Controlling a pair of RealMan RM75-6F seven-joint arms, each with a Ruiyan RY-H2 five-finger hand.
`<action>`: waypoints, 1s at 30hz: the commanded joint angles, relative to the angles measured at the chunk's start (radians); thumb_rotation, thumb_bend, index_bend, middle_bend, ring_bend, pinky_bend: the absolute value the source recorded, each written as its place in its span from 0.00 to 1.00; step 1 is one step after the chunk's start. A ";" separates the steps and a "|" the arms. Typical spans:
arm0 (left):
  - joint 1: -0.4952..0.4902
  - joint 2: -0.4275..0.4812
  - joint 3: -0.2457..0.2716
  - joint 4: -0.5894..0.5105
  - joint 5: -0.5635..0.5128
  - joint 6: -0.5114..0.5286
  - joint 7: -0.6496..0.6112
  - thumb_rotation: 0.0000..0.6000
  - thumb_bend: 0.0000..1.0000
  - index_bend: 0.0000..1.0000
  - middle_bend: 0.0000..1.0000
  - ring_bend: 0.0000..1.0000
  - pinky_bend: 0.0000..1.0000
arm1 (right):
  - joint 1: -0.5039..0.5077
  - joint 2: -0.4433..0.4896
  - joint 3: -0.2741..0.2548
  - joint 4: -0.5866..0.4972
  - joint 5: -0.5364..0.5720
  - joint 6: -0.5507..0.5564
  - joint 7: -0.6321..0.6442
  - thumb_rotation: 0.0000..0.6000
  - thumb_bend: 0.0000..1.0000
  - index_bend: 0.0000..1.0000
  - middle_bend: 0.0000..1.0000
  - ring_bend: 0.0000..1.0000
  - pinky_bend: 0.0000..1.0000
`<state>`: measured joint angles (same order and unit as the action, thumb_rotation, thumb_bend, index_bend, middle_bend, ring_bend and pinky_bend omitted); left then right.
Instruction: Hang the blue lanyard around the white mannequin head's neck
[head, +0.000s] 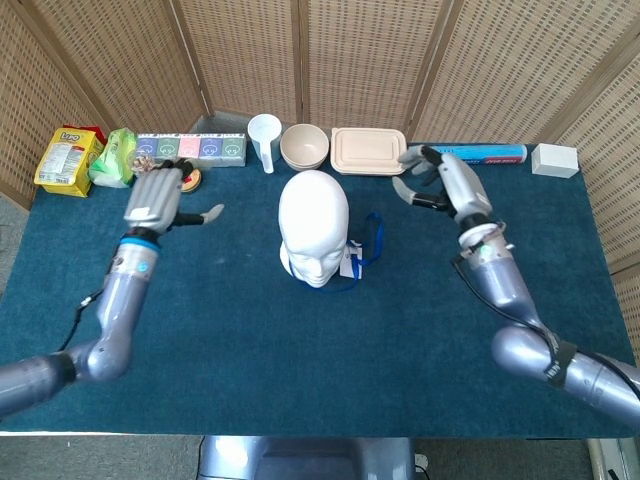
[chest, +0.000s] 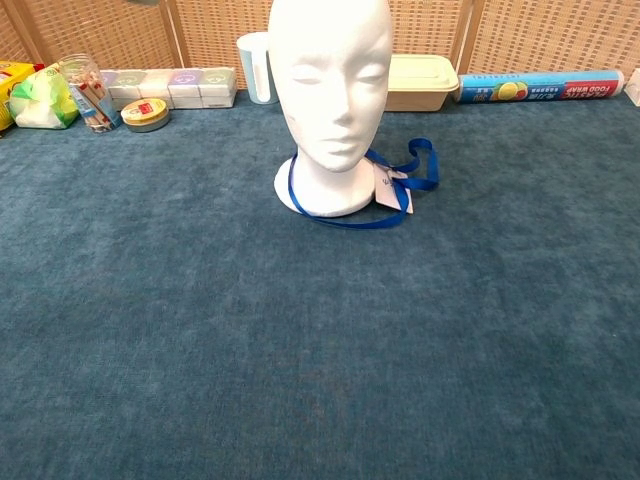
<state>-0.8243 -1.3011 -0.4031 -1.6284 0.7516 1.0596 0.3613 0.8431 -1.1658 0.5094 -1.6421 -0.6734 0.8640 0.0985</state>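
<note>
Lanyard (chest: 372, 190): looped round the base of the head (chest: 332, 90), slack trailing right of it.
Left hand (head: 158, 198): released, well left of the head.
Right hand (head: 445, 180): released, holding nothing.
You: retreat wide, don't snag the slack.

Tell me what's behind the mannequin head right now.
Behind the mannequin head the head view shows a beige bowl, a white cup and a lidded beige container. The lanyard circles the base; its run behind the neck is hidden.
</note>
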 joint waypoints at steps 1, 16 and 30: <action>0.083 0.073 0.062 -0.068 0.090 0.028 -0.070 0.71 0.23 0.26 0.28 0.18 0.25 | -0.106 0.031 -0.035 -0.075 -0.126 0.088 0.068 0.55 0.39 0.36 0.37 0.38 0.40; 0.424 0.238 0.271 -0.132 0.392 0.223 -0.349 0.71 0.23 0.28 0.28 0.19 0.25 | -0.416 0.130 -0.231 -0.194 -0.444 0.322 0.163 0.55 0.39 0.40 0.43 0.40 0.40; 0.645 0.255 0.417 -0.140 0.591 0.430 -0.355 0.71 0.23 0.34 0.32 0.21 0.25 | -0.580 0.127 -0.392 -0.152 -0.560 0.478 -0.058 0.55 0.39 0.42 0.44 0.40 0.40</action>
<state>-0.2059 -1.0438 -0.0052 -1.7629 1.3173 1.4607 -0.0120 0.2947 -1.0334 0.1486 -1.8060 -1.2152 1.2978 0.1284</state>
